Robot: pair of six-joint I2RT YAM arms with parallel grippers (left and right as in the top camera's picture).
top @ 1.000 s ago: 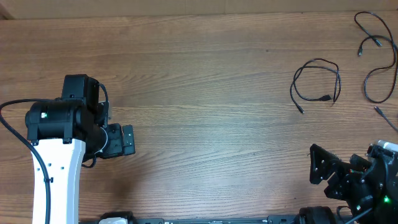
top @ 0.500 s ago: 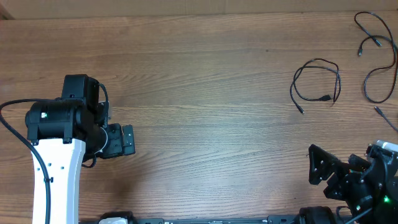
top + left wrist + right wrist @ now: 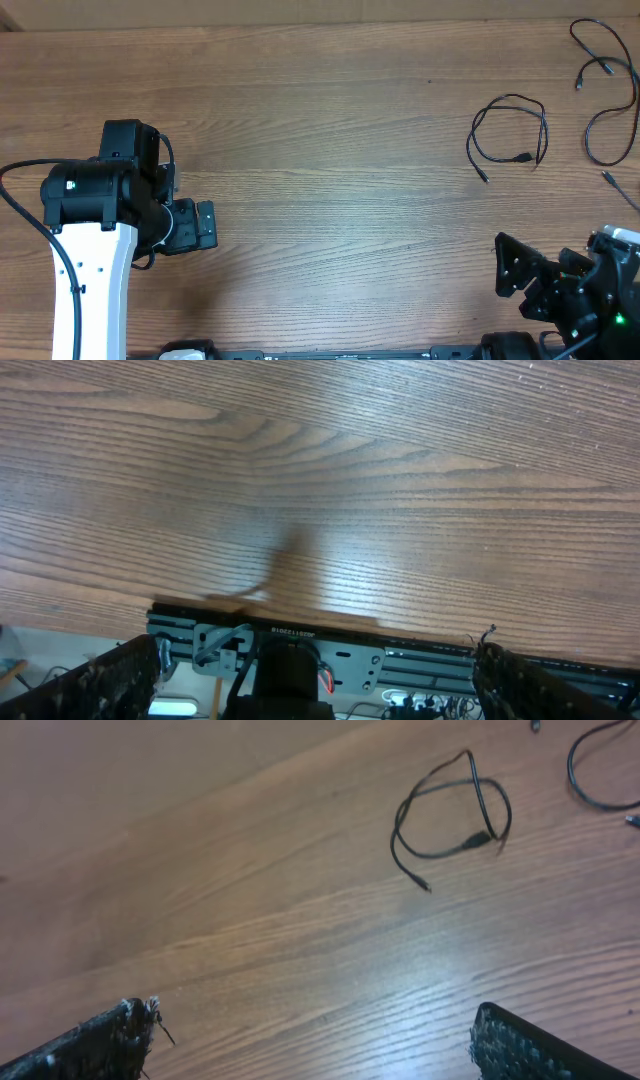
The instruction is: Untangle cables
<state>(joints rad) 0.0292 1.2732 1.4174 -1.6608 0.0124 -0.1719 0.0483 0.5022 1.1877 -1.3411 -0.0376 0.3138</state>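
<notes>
A thin black cable lies in a loose loop on the wooden table at the right; it also shows in the right wrist view. A second, longer black cable snakes along the far right edge, partly out of view, with one end in the right wrist view. My right gripper is open and empty at the front right, well short of the looped cable. My left gripper is open and empty at the left, far from both cables.
The table's front edge with a metal rail and loose wiring shows in the left wrist view. The left arm's own thick black cable curves beside its white link.
The right gripper has crept very slightly to the left. Nothing else has moved.
</notes>
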